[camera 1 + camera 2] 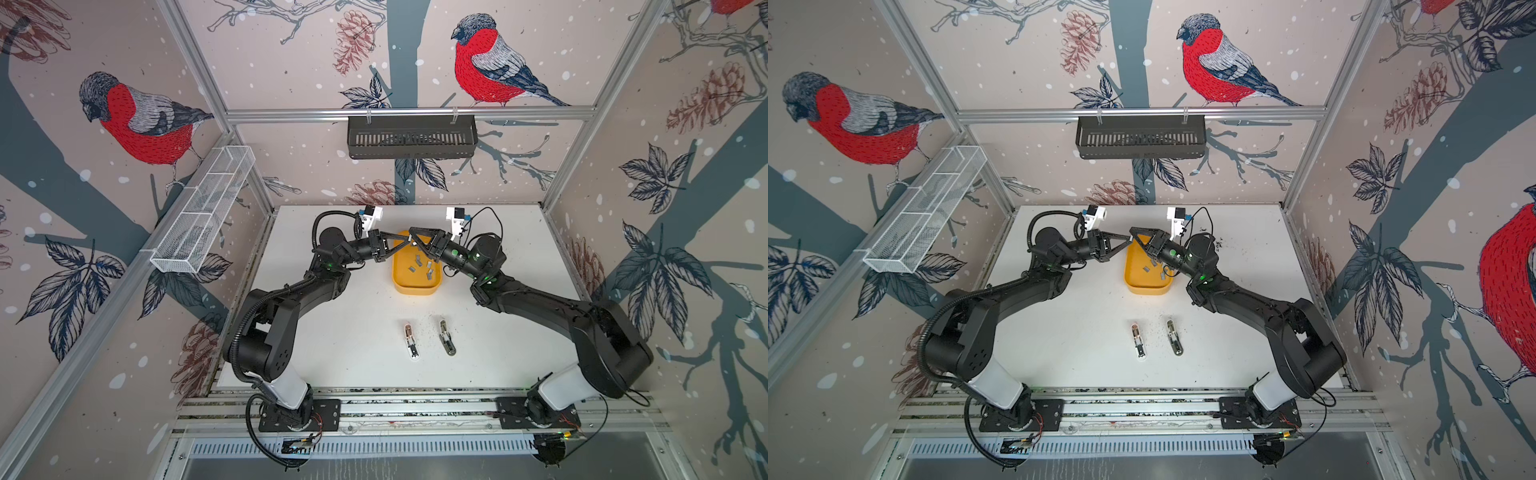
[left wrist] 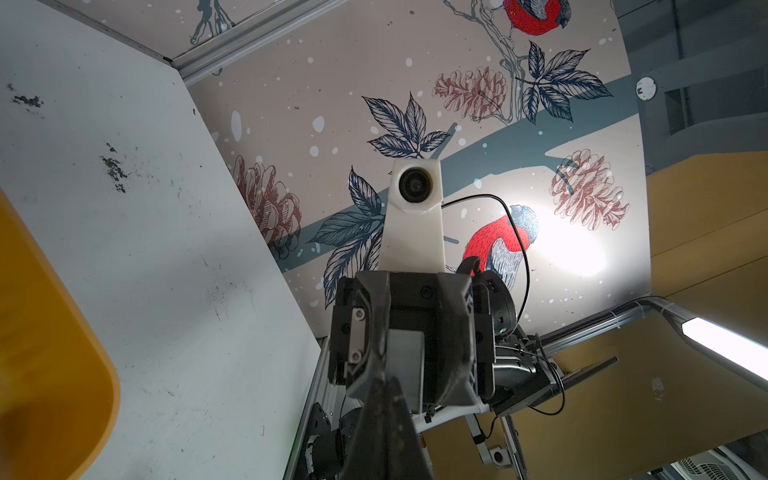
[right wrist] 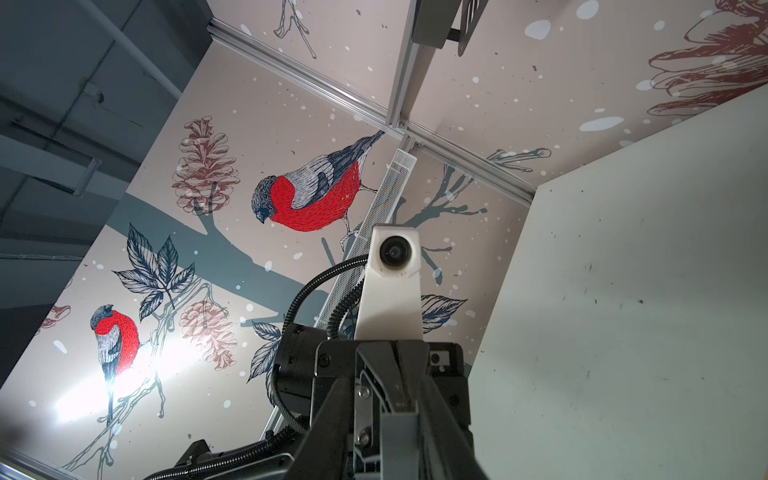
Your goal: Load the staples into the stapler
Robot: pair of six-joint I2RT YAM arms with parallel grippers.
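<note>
even light above, hot glare at the wrists

both top views are bright and evenly lit. the white tabletop [image 1: 353, 353] reads clear, with only soft shadows under the arms. the frame rails [image 1: 199, 70] splay and bend slightly toward the edges, a wide-lens warp. in the left wrist view a white glare patch [image 2: 573, 245] burns out the wall print beside a lit strip lamp [image 2: 723, 345]. the yellow tray [image 2: 41, 353] and left fingers [image 2: 386, 436] are blurred. the right wrist view has similar glare [image 3: 83, 399], and the right fingers [image 3: 332, 436] are dark and soft.

Yellow tray [image 1: 417, 288], grey staples [image 1: 419, 261], white surface [image 1: 353, 357]. Beige walls [image 1: 291, 62] patterned with red-breasted birds, brown pinecones, dark leaves. Black arms [image 1: 291, 299] and hanging basket [image 1: 411, 139]
</note>
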